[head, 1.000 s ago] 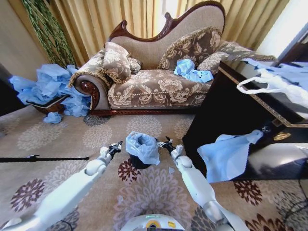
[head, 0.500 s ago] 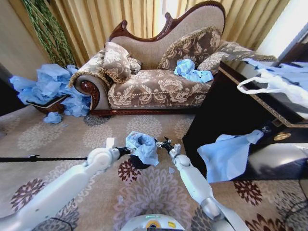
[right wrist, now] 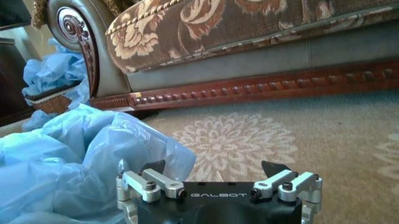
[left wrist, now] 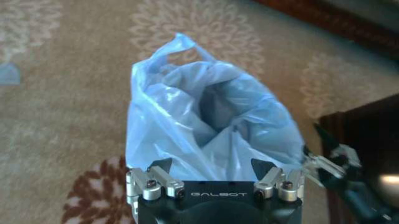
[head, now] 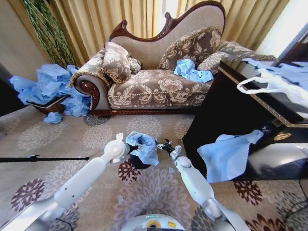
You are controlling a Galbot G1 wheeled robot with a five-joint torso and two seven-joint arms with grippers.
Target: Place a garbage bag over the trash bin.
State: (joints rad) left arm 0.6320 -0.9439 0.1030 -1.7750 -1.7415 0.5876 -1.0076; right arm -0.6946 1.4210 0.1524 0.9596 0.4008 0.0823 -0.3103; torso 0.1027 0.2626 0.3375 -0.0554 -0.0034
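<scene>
The garbage bag [head: 143,146] sits draped over the trash bin [head: 138,162] on the carpet [head: 62,139] in front of the sofa [head: 159,72], mouth open & crumpled, black base showing below. Left gripper [left wrist: 212,170] is right at the bag's rim, fingers spread w/ film between them, not pinched. Right gripper [right wrist: 214,171] is just beside the bag's other side, fingers apart, holding nothing.
</scene>
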